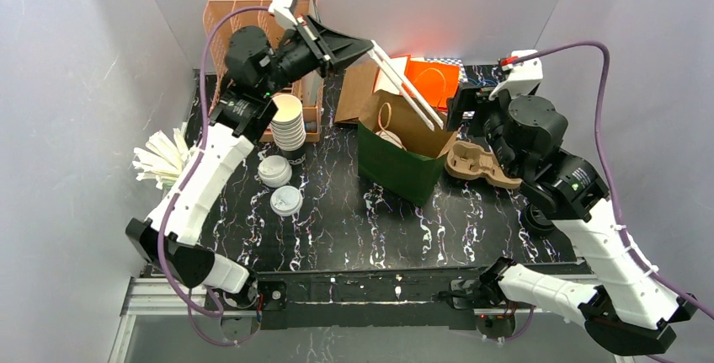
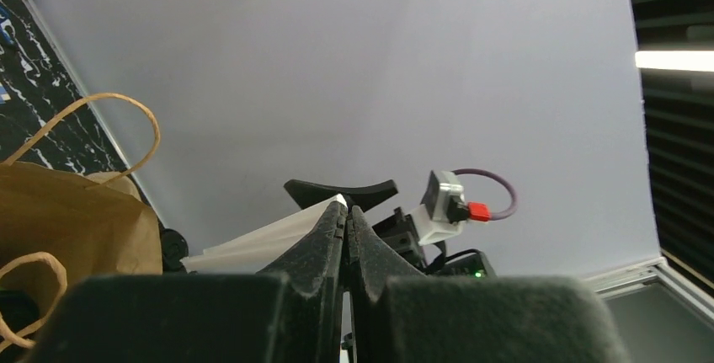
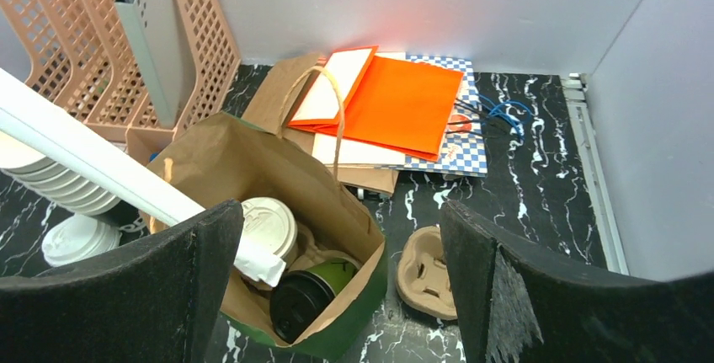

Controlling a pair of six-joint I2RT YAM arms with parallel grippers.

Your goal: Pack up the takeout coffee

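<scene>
Takeout coffee (image 3: pixel 268 226): white-lidded cup upright inside brown bag (image 3: pixel 215 157), mid-desk toward far edge, beside dark-lidded cup (image 3: pixel 305 297). Left pincer (image 1: pixel 368 43) pressed together on two long white paper sleeves (image 3: pixel 101 157), sleeve tips still above bag mouth. Right pincer (image 3: pixel 341 241) spread wide above bag. Judgement: lower sleeves alongside cup without snagging bag rim. Open room toward near edge; carrier (image 3: pixel 428 274) crowds bag's right side.

1 open paper bag (image 1: pixel 396 165) is standing on the desk (image 1: pixel 379 228), holding 2 cups: 1 white-lidded takeout coffee (image 3: pixel 268 226) and 1 dark-lidded green cup (image 3: pixel 307 291). 1 stack of nested cups (image 1: pixel 288 123), 2 loose lids (image 1: pixel 274 169), 1 cup carrier (image 1: pixel 480 165) and 1 mesh rack (image 1: pixel 227 18) are sitting around it. At least 3 flat bags (image 3: pixel 404 102) are lying behind. 2 long white wrappers are sticking from the left tool (image 2: pixel 345 211).
</scene>
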